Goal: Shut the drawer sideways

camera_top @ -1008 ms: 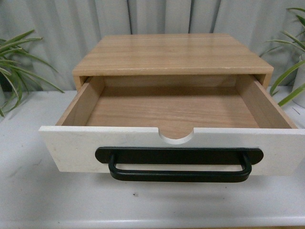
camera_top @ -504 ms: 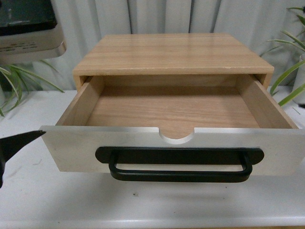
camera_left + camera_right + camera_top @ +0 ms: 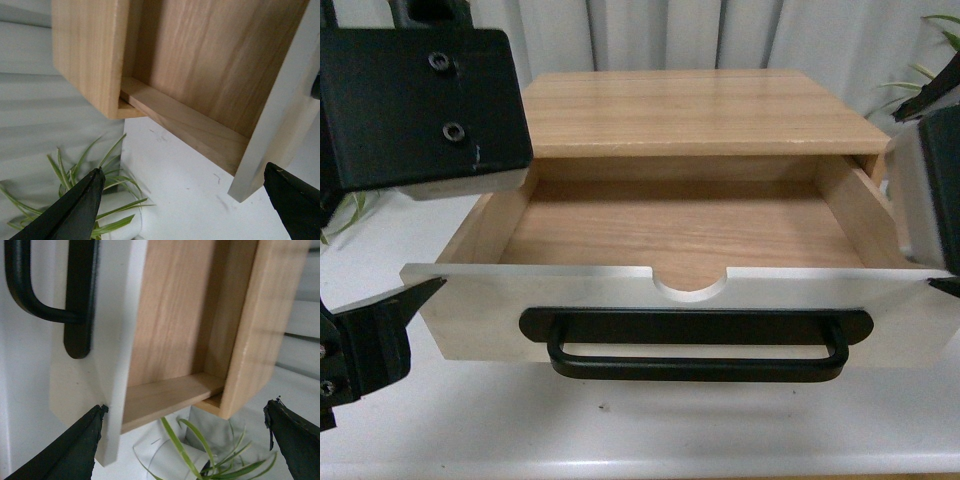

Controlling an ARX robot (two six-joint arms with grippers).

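Note:
The drawer [image 3: 620, 305] stands pulled far out of the light wood cabinet [image 3: 690, 110]. It has a white front panel, a long black bar handle [image 3: 695, 345] and a half-round notch [image 3: 690, 288], and its wood inside is empty. My left gripper [image 3: 395, 230] is open at the left end of the front panel. In the left wrist view the left gripper [image 3: 185, 210] is open, with the panel's end corner [image 3: 245, 185] between the fingers. My right gripper [image 3: 935, 195] is open at the panel's right end. In the right wrist view the right gripper [image 3: 180, 445] spans the drawer's side [image 3: 165, 395].
The cabinet sits on a white table [image 3: 620, 430] before a grey curtain. A potted plant with long green leaves stands on each side, one in the left wrist view [image 3: 100, 175] and one in the right wrist view [image 3: 200, 450]. The table's front edge is close below the handle.
Both grippers have come into the front view, the left one beside the panel's left end, the right one beside its right end. The drawer has not moved.

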